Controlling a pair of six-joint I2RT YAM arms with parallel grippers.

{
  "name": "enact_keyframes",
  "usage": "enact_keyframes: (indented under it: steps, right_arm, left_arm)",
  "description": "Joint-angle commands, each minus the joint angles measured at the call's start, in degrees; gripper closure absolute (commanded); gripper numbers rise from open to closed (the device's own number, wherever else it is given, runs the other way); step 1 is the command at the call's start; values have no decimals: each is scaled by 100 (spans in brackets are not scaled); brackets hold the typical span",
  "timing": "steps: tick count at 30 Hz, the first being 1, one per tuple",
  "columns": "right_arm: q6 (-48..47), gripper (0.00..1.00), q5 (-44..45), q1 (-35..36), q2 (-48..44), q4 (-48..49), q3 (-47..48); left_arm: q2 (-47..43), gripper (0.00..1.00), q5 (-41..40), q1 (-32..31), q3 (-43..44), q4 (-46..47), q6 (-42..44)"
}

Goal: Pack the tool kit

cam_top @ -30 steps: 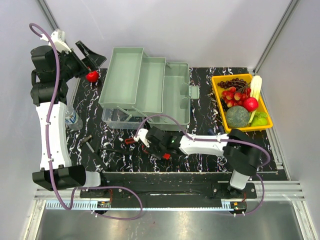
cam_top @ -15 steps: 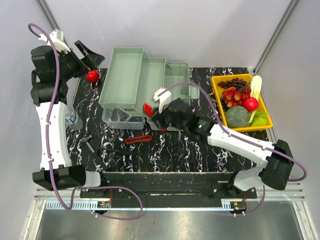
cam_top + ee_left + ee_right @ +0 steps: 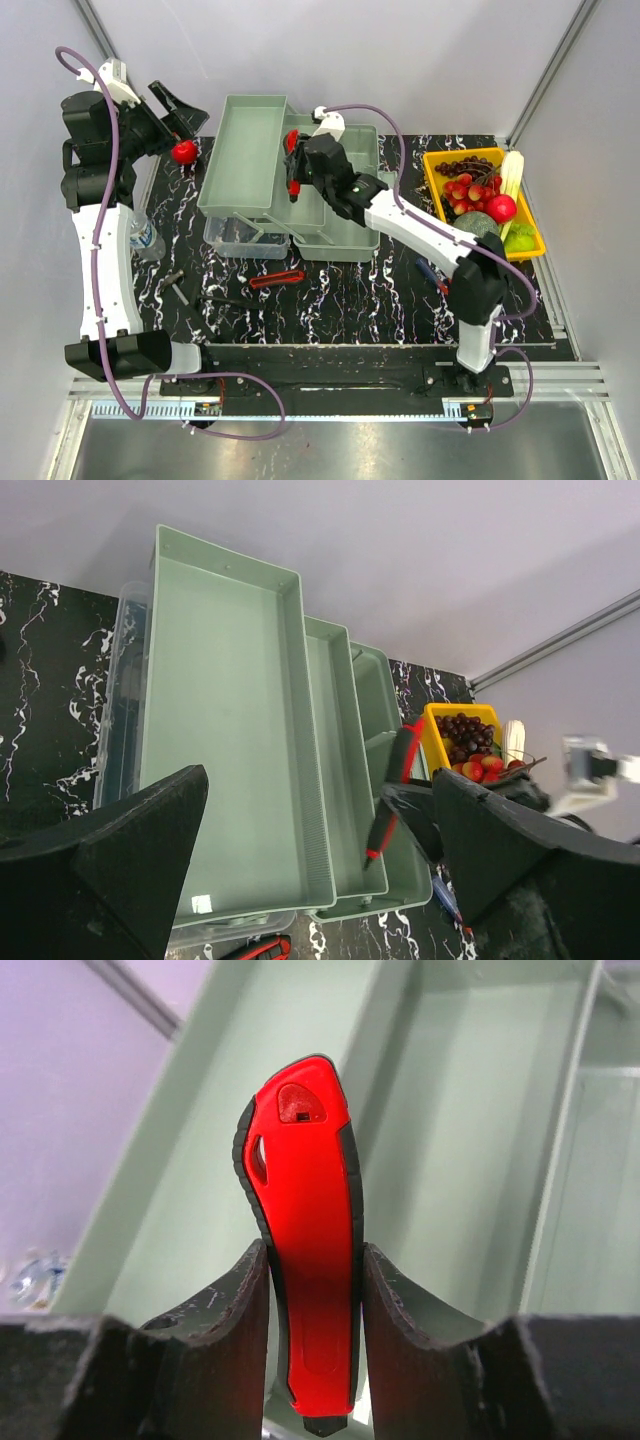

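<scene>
One red-handled tool (image 3: pixel 305 1210) is being pinched between the right gripper's (image 3: pixel 305 1265) two pads, and it is hanging above the open toolbox (image 3: pixel 245 150), over its stepped fold-out trays. Most of the handle is sticking out past the fingertips, so the grip is looking short. In my judgement the tool could be swinging or sliding in the clamp as the arm lowers. It is also hanging close to the ridge between two trays. Which tray lies directly beneath I cannot tell, so a release here is risking a landing on the rim, a bounce out, or a knock that is folding the hinged trays. The left gripper (image 3: pixel 180 118) is waiting spread wide and empty, off the toolbox's far left corner. Another red tool (image 3: pixel 277 279) is lying just in front of the toolbox.
</scene>
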Motion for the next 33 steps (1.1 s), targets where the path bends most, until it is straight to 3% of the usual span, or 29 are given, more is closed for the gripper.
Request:
enact_keyframes:
  steps: [1, 7, 14, 16, 19, 22, 29, 33]
  right_arm:
    - [1113, 71, 804, -150, 384, -732, 502]
    - [1228, 70, 805, -237, 990, -1118, 888]
    - [1500, 58, 743, -378, 1553, -1444, 1249]
    - [1579, 50, 726, -396, 1641, -1531, 1310]
    - [1562, 31, 770, -413, 1650, -1576, 1390]
    - [1369, 23, 770, -413, 1458, -1506, 1399]
    - [456, 23, 296, -413, 175, -496, 311]
    - [-448, 22, -510, -413, -659, -91, -507]
  left_arm:
    - [-92, 1, -118, 33, 156, 189, 85]
    - [-74, 1, -118, 33, 59, 189, 94]
    - [5, 1, -610, 41, 480, -189, 586]
    - [22, 1, -672, 41, 542, -198, 613]
    - [57, 1, -663, 41, 569, -224, 639]
    - [75, 1, -742, 41, 560, -268, 657]
    - [93, 1, -786, 41, 665, -330, 657]
    - [172, 1, -681, 42, 744, -347, 595]
